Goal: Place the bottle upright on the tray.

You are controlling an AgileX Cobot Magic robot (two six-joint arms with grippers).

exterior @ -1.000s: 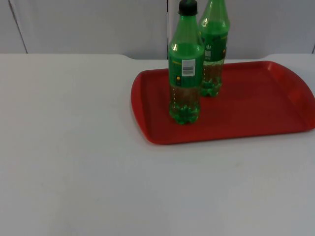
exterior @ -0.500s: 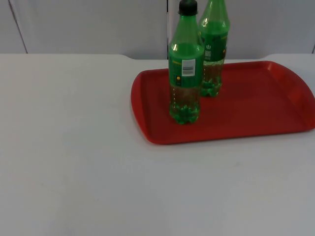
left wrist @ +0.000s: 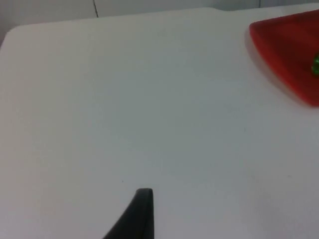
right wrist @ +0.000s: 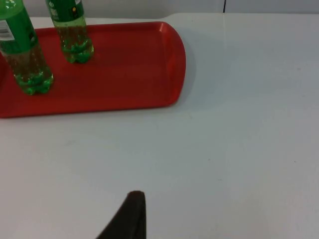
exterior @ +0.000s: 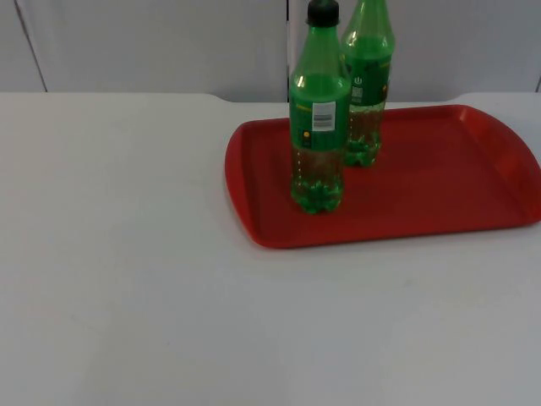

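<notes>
White table (exterior: 127, 254): 2 bottles (exterior: 318, 127) upright on tray (exterior: 439, 186).

The fixed top camera is looking down and forward over the white table top (exterior: 127, 279) toward the grey partition wall (exterior: 152, 42) at the far edge. The left wrist camera is hovering over the table's left part, catching the left end of the red plastic tray (left wrist: 286, 47). The right wrist camera is facing the tray from the right. Both green plastic bottles, the nearer one (exterior: 319, 118) (right wrist: 22, 55) and the farther one (exterior: 366, 80) (right wrist: 72, 30), are appearing in the top and right wrist views.
</notes>
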